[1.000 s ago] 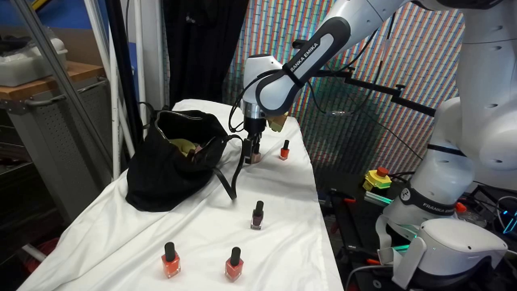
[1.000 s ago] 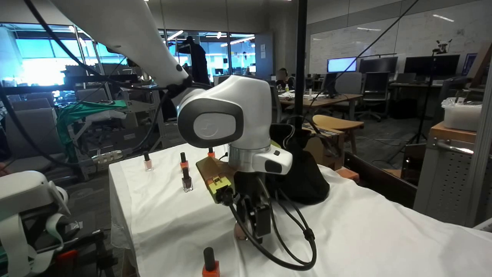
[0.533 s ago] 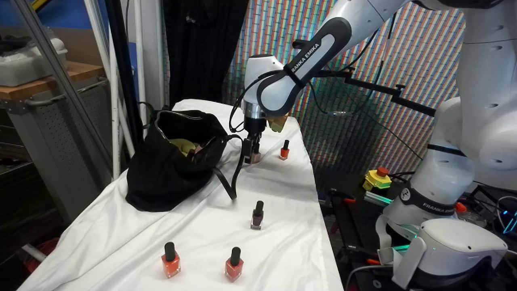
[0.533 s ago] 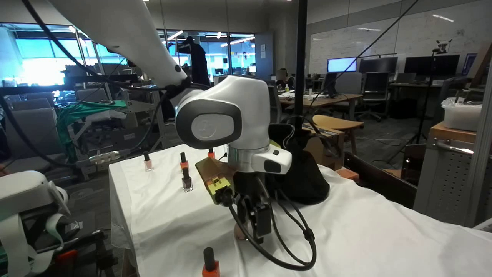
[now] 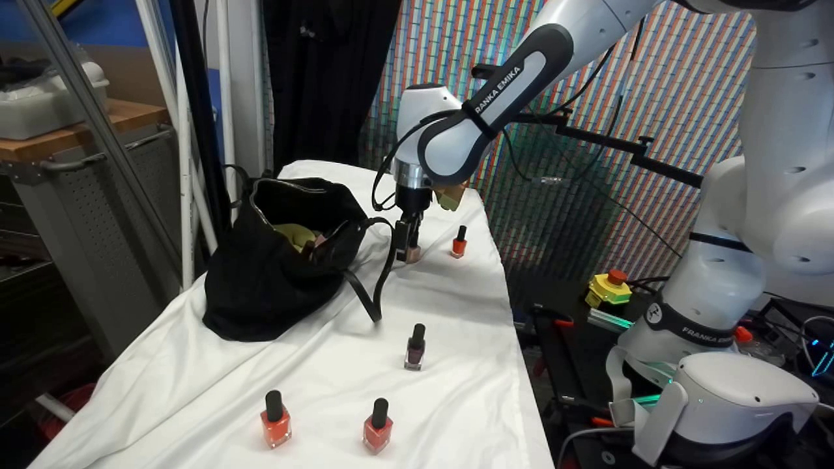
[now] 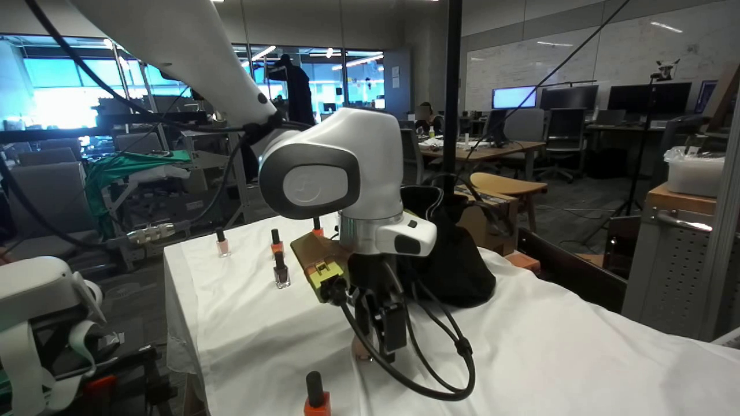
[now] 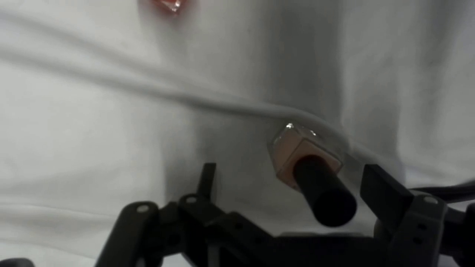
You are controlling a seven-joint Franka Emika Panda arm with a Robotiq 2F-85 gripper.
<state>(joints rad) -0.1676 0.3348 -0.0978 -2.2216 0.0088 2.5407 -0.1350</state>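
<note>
My gripper [image 7: 295, 181] is open and points down over the table. A nail polish bottle [image 7: 287, 154] with beige-pink polish and a black cap stands between the fingers, nearer the right finger in the wrist view and apart from both. The bottle also shows low at the fingers in both exterior views [image 5: 414, 255] [image 6: 361, 349], partly hidden by the gripper [image 5: 408, 241] [image 6: 378, 335]. An orange-red bottle [image 5: 459, 247] stands close by; it also shows in an exterior view [image 6: 317, 403] and at the top edge of the wrist view [image 7: 169, 4].
A black bag [image 5: 273, 286] [image 6: 457, 271] stands open beside the gripper, its strap hanging near the fingers. Farther along the white cloth [image 5: 456, 397] stand a dark bottle [image 5: 415, 356], two orange-red bottles [image 5: 277, 428] [image 5: 378, 434] and a pale pink bottle [image 6: 224, 247].
The gripper and arm have risen slightly over the last half second. The beige-pink bottle stays in place on the cloth.
</note>
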